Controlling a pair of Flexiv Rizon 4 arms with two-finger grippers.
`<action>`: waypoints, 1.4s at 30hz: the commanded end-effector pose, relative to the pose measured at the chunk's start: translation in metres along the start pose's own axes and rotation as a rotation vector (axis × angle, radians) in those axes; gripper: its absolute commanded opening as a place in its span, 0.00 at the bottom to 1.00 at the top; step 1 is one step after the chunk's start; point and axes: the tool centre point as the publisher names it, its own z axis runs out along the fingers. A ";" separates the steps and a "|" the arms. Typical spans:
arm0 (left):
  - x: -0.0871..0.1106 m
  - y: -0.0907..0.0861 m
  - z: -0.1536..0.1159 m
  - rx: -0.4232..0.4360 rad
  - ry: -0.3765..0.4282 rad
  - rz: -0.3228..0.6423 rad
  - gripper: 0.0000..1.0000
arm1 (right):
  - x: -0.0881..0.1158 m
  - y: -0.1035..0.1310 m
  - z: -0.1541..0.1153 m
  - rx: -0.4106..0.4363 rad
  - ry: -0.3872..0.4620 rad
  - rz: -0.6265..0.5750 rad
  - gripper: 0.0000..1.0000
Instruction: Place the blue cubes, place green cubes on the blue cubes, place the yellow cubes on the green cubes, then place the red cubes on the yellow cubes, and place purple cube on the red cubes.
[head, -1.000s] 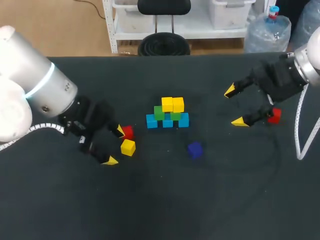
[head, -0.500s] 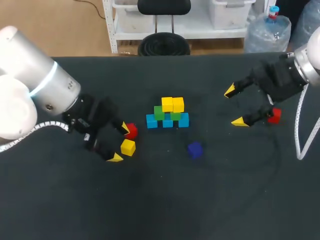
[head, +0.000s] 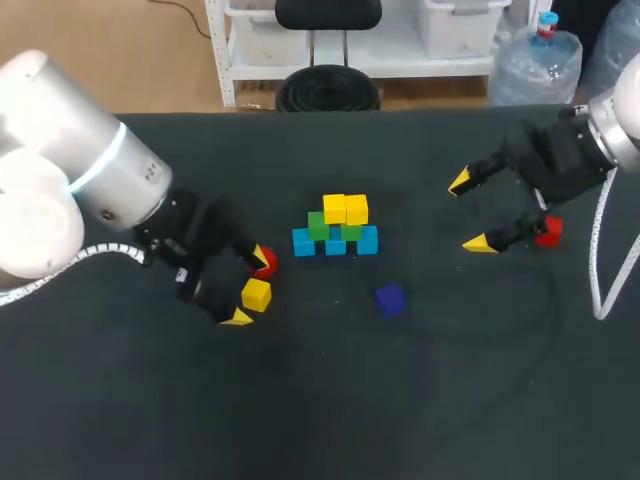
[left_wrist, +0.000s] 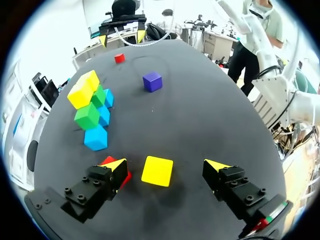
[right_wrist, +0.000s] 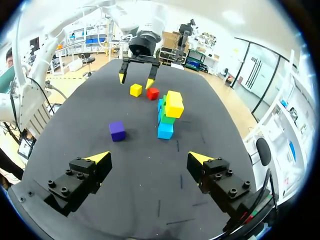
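Note:
A small pile stands mid-table: three blue cubes (head: 335, 245) in a row, two green cubes (head: 318, 225) on them, and two yellow cubes (head: 345, 209) on top. My left gripper (head: 248, 287) is open and straddles a loose yellow cube (left_wrist: 157, 171) without touching it. A red cube (head: 265, 262) lies against one left finger, partly hidden. The purple cube (head: 390, 299) lies alone in front of the pile. My right gripper (head: 470, 212) hangs open and empty at the right, with a second red cube (head: 547, 231) beside its arm.
From the right wrist the pile (right_wrist: 167, 117), the purple cube (right_wrist: 117, 130) and my left gripper (right_wrist: 136, 77) all lie well ahead of the right gripper (right_wrist: 149, 158). The dark table (head: 420, 400) has bare cloth along its front.
My left gripper has slid to the right, so that its fingers now flank the loose yellow cube. The right arm and all cubes have stayed put, except the red cube by the left finger, which has shifted a little to the right.

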 end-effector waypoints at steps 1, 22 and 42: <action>0.001 0.004 0.003 0.009 -0.001 0.014 0.96 | 0.000 -0.001 0.001 -0.001 -0.002 -0.001 1.00; 0.005 0.007 0.006 0.066 0.030 0.151 0.85 | 0.000 -0.001 0.001 -0.001 -0.002 -0.001 1.00; 0.010 0.011 0.008 0.081 0.035 0.154 0.47 | 0.000 -0.001 0.001 -0.001 -0.002 -0.001 1.00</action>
